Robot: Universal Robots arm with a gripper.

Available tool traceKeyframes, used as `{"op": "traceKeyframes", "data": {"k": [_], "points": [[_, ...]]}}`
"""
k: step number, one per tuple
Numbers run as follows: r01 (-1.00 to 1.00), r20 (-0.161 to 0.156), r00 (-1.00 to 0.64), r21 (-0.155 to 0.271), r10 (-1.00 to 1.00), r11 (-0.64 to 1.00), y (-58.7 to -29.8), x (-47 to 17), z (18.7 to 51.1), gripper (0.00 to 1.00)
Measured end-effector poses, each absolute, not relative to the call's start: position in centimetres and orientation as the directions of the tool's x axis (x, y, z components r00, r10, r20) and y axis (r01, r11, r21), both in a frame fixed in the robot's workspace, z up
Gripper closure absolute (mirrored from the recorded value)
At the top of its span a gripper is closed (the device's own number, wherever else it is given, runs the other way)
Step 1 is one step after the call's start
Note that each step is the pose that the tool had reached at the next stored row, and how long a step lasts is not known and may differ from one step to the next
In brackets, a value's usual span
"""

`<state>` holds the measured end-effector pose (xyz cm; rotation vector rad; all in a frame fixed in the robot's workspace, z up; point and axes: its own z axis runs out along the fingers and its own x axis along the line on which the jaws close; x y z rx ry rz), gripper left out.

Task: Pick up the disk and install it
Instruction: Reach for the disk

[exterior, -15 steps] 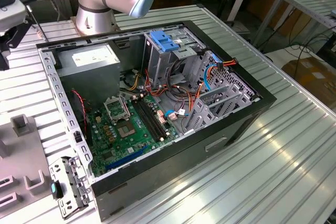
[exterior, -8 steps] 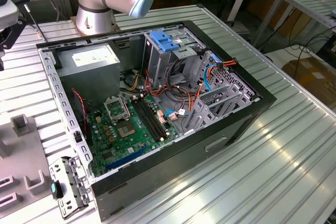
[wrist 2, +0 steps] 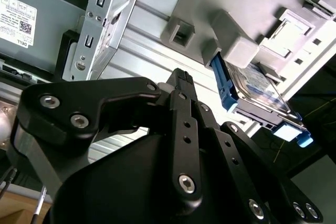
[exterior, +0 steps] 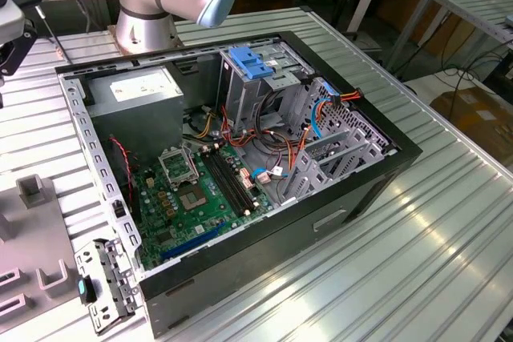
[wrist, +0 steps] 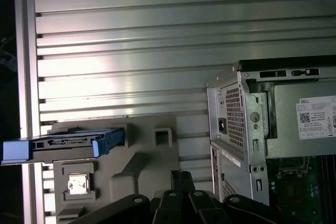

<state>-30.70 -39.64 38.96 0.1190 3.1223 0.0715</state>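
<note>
The disk (wrist: pixel 63 145) is a silver-grey drive with a blue plastic edge frame. It stands on its edge in a slot of a grey holder plate (wrist: pixel 157 156) on the ribbed table. In the second wrist view the disk (wrist 2: pixel 257 85) leans against a grey block of that holder. My gripper (wrist: pixel 181 174) hangs above the holder, apart from the disk, with its black fingers together and nothing between them. Its black linkage (wrist 2: pixel 181 129) lies in front of the table in the second wrist view.
The open computer case (exterior: pixel 401 162) lies on the table, with a motherboard (exterior: pixel 200 198), a grey power supply (exterior: pixel 136 86) and a drive cage under a blue latch plate (exterior: pixel 256 66). The arm's base (exterior: pixel 144 6) stands behind it. The case's rear corner (wrist: pixel 236 119) is beside the holder.
</note>
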Motion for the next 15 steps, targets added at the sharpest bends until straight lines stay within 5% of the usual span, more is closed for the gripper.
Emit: {"op": "traceKeyframes", "data": {"k": [15], "points": [[0.076, -0.013, -0.997, 0.046, 0.076, 0.996, -39.6, -32.6, 38.9, 0.89]]}}
